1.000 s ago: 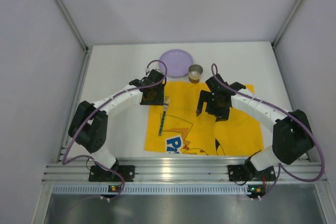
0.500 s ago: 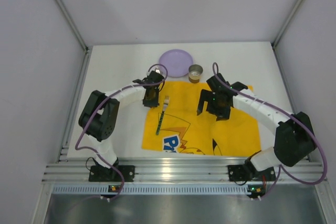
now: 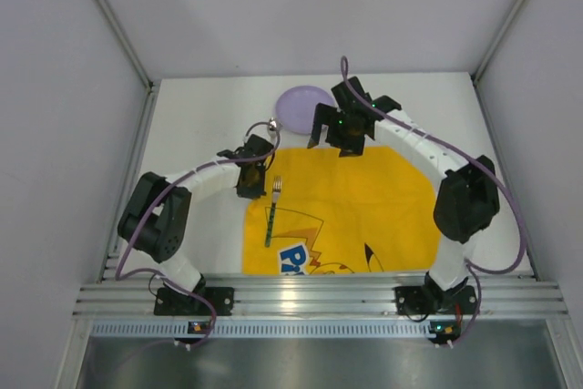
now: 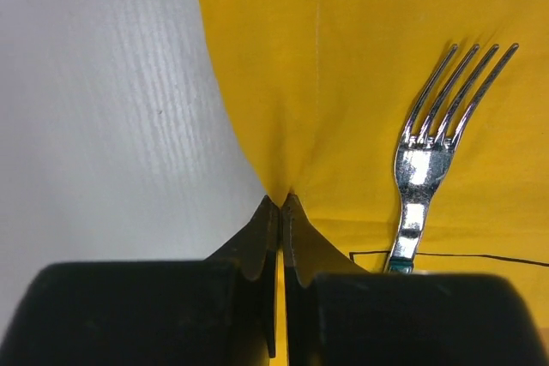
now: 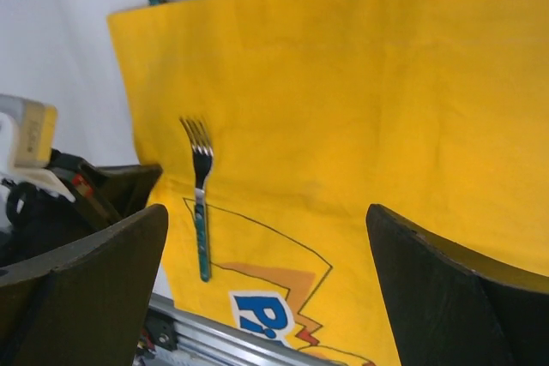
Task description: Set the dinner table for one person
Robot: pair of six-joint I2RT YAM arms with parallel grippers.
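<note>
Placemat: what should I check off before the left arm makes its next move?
1. Left gripper shut on the placemat edge: ok.
2. Placemat flat: not ok, it puckers at the pinch.
3. Fork clear of the left fingers: ok, it lies beside them on the placemat.
4. Right gripper open and holding nothing: ok.
5. Plate on the table, off the placemat: ok.
6. Right gripper clear of the plate: cannot tell, it overlaps the plate in the top view.

Overhead view looking down on dinner table (image 3: 191,134), wrist views close, sharing fork (image 3: 271,213), placemat (image 3: 364,202)
</note>
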